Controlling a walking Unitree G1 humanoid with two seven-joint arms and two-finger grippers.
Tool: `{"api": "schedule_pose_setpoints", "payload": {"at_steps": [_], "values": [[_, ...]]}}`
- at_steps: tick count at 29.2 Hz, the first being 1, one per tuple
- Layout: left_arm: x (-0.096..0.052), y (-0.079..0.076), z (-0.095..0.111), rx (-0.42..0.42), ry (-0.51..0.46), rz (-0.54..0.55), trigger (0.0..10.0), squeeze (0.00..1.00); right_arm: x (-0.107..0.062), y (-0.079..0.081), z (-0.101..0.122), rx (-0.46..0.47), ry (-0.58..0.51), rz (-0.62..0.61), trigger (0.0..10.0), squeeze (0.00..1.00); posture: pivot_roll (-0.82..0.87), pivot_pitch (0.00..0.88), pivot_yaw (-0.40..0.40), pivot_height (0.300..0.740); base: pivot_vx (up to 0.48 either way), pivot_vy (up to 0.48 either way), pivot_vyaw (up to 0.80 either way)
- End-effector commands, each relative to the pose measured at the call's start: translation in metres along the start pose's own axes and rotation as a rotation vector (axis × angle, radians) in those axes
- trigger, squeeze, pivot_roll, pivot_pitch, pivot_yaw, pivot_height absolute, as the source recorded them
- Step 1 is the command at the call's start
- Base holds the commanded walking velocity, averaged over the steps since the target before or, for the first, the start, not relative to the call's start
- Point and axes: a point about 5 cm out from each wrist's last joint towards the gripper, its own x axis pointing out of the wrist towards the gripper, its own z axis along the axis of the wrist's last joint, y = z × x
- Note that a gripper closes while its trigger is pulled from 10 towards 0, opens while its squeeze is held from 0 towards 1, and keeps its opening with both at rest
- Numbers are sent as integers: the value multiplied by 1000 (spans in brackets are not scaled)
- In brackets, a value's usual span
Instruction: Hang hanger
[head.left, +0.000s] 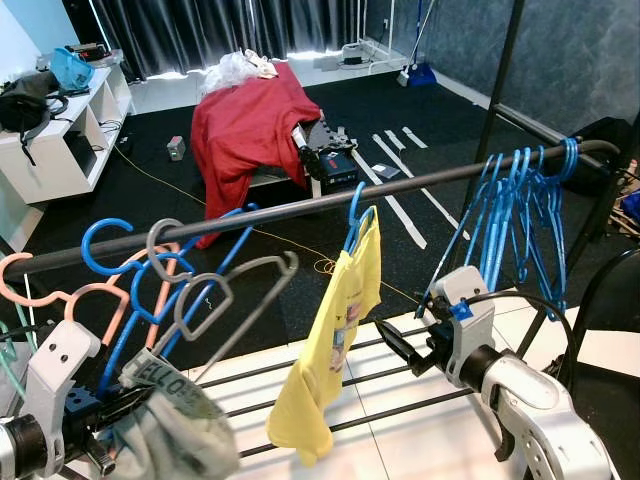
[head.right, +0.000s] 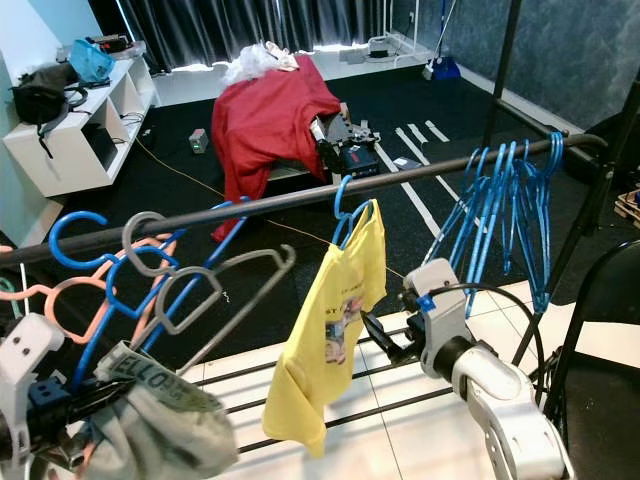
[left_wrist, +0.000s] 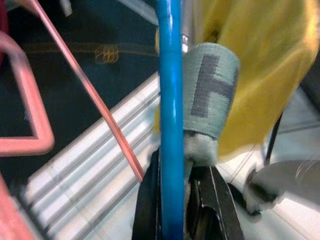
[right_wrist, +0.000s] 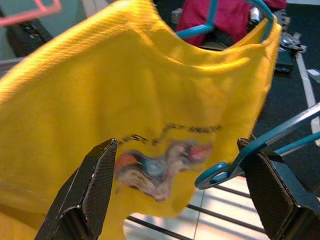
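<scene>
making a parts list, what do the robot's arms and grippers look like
Both arms are silver-white with rounded shells. The right arm ends in a boxy silver wrist block with a small blue tab, a black cable looping over it, and a black gripper with two long, wedge-shaped, textured fingers. The left arm has a similar silver bracket with round holes and blue fittings; its gripper is black too.

You see a matt dark metal rail (head.left: 300, 208) carrying glossy blue plastic hangers (head.left: 520, 215) and a soft yellow cloth shirt (head.left: 335, 335), a ribbed grey-green knit (left_wrist: 210, 97) beside a smooth blue hanger bar (left_wrist: 170, 115), and textured matt black fingers (right_wrist: 95, 185).
</scene>
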Motion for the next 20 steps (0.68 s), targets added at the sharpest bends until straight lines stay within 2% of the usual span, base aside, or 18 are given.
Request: {"api": "schedule_pose_setpoints", "payload": {"at_steps": [1, 2, 3, 4, 7, 8, 10, 11, 14, 15, 17, 18, 19, 20], "values": [[-5, 6, 16, 22, -95, 32, 9490, 0, 1, 2, -1, 4, 2, 9, 10000, 0, -135, 20, 86, 740, 0, 0, 0], [-4, 16, 28, 19, -174, 102, 8627, 0, 1, 2, -1, 4, 1, 10, 10000, 0, -130, 18, 85, 740, 0, 0, 0], [-3, 23, 37, 21, -231, 160, 9137, 0, 2, 2, 0, 4, 0, 11, 10000, 0, -130, 18, 85, 740, 0, 0, 0], [0, 27, 43, 5, -284, 199, 7843, 0, 2, 3, 0, 4, -1, 13, 10000, 0, -130, 18, 85, 740, 0, 0, 0], [4, 27, 45, -7, -310, 207, 7529, 0, 3, 4, 0, 4, -2, 16, 10000, 0, -130, 18, 85, 740, 0, 0, 0], [7, 23, 42, -10, -305, 185, 7725, 0, 3, 5, 0, 3, -1, 18, 10000, 0, -136, 11, 87, 740, 0, 0, 0], [11, 23, 23, -19, -234, 194, 7412, 0, 2, 5, -2, -1, 6, 22, 10000, 0, -141, 11, 90, 740, 0, 0, 0], [10, 24, 16, -25, -211, 200, 7725, 0, 1, 5, -3, -3, 10, 21, 10000, 0, -143, 10, 90, 740, 0, 0, 0], [7, 27, 9, -45, -194, 224, 7529, 0, 0, 5, -4, -5, 14, 20, 10000, 0, -142, 10, 90, 740, 0, 0, 0], [2, 30, 0, -70, -172, 240, 7412, 0, -1, 4, -5, -9, 19, 19, 10000, 0, -141, 6, 91, 740, 0, 0, 0], [-12, 37, -21, -124, -125, 283, 8588, 0, -1, 4, -6, -15, 25, 18, 10000, 0, -141, 4, 90, 740, 0, 0, 0], [-12, 37, -21, -124, -125, 283, 8588, 0, -1, 4, -6, -15, 25, 18, 10000, 0, -141, 4, 90, 740, 0, 0, 0], [-21, 39, -28, -141, -115, 293, 9255, 0, -1, 4, -6, -17, 27, 19, 10000, 0, -141, 4, 90, 740, 0, 0, 0], [-29, 42, -26, -165, -154, 313, 9216, 0, 0, 4, -6, -18, 27, 19, 10000, 0, -134, 5, 83, 740, 0, 0, 0]]}}
